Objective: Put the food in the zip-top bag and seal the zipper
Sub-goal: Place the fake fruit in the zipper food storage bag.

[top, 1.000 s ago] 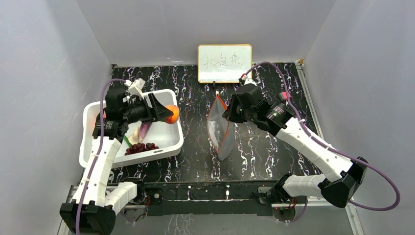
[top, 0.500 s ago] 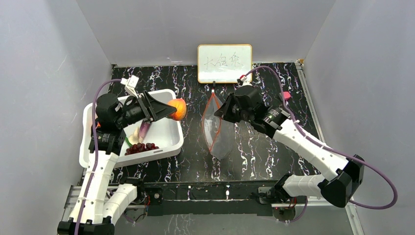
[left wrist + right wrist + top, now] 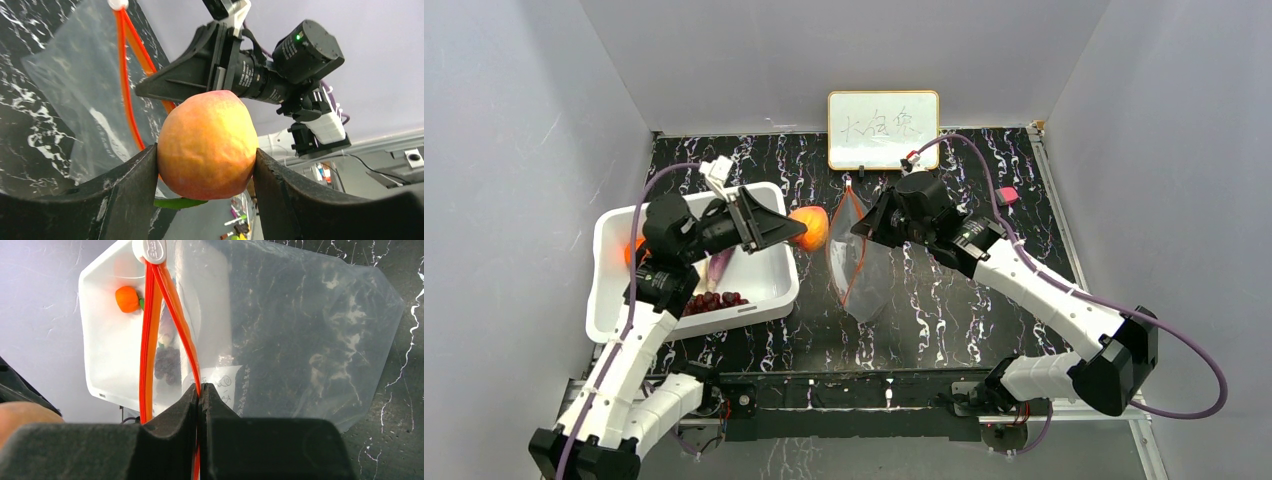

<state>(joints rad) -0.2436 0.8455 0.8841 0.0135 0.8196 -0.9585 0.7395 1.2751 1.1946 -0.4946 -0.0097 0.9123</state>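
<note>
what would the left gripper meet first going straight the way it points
Probably the zip-top bag, at its zipper, the held peach arriving first; the right gripper sits close behind, depth unclear.

The left arm (image 3: pixel 629 340) rises from its base at the near left, bends at the elbow and sends its forearm rightward toward the middle. The left gripper (image 3: pixel 796 228) points sideways, its jaws partly spread and clamped on either side of an orange round fruit (image 3: pixel 207 145). The right arm (image 3: pixel 1044 295) climbs from the near right, folds at the elbow and stretches leftward, so the two wrists face each other, near but apart. The right gripper (image 3: pixel 860 228) has its jaws pressed together, pinching the zipper (image 3: pixel 192 365).
</note>
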